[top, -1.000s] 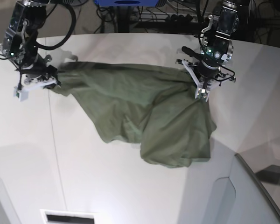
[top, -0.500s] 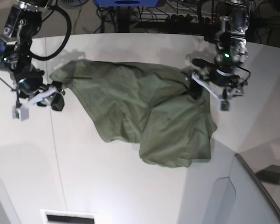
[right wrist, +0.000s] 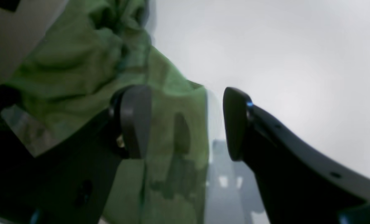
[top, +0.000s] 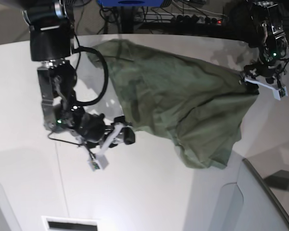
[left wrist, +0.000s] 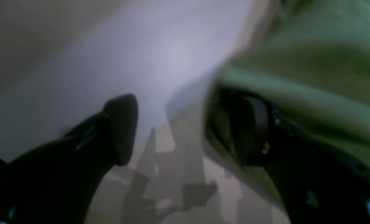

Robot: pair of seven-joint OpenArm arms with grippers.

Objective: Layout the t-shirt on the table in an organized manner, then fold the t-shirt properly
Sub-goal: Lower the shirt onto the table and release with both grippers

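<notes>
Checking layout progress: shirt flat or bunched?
Bunched. The shirt is partly spread on the table but creased, its lower corner doubled over.

White table (top: pixel 149 197) with thin seam, rumpled olive-green t-shirt (top: pixel 183 101) spread across it

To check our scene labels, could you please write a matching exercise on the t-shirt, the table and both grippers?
1 t-shirt
2 table
3 left gripper
4 right gripper

a white
b base view's left, at the shirt's lower edge
c olive green
d base view's right, at a shirt corner

Pairs: 1-c, 2-a, 3-d, 4-b
</notes>
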